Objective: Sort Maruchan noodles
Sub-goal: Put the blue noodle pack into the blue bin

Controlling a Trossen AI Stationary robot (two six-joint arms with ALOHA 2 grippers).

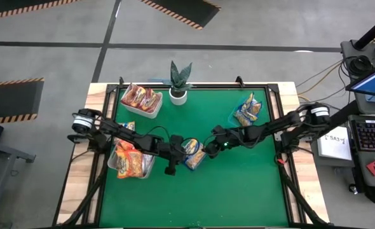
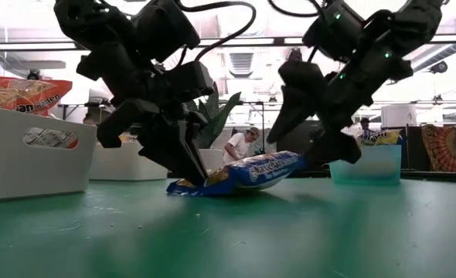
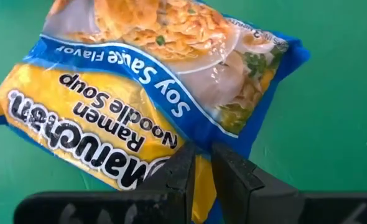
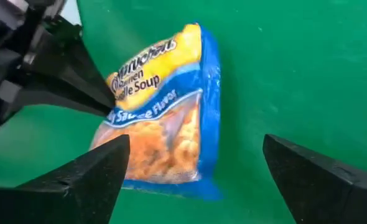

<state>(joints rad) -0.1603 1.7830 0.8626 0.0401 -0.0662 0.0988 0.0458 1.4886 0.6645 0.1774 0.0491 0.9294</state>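
The left gripper (image 3: 199, 171) was pinched narrow on the edge of the blue-and-yellow packet (image 3: 146, 93), holding it by only a thin strip of wrapper. That packet (image 1: 194, 152) sat at the middle of the high view, low over the green mat (image 1: 238, 191); in the low view one end looked propped up, the other down near the mat.

Across from it, the right gripper (image 4: 196, 168) stood wide, fingers well apart on either side of the packet (image 4: 165, 124) and gripping nothing.

Further out, the orange packets (image 1: 129, 159) filled a white tray (image 1: 148, 166) at centre left, red ones (image 1: 140, 97) another tray at upper left, and more blue-and-yellow ones (image 1: 248, 109) a tray at upper right.

The risk, to my eye: crinkly film could slip from so slim a pinch, dropping the packet short of its tray. The two arms also hung close and could clip each other.
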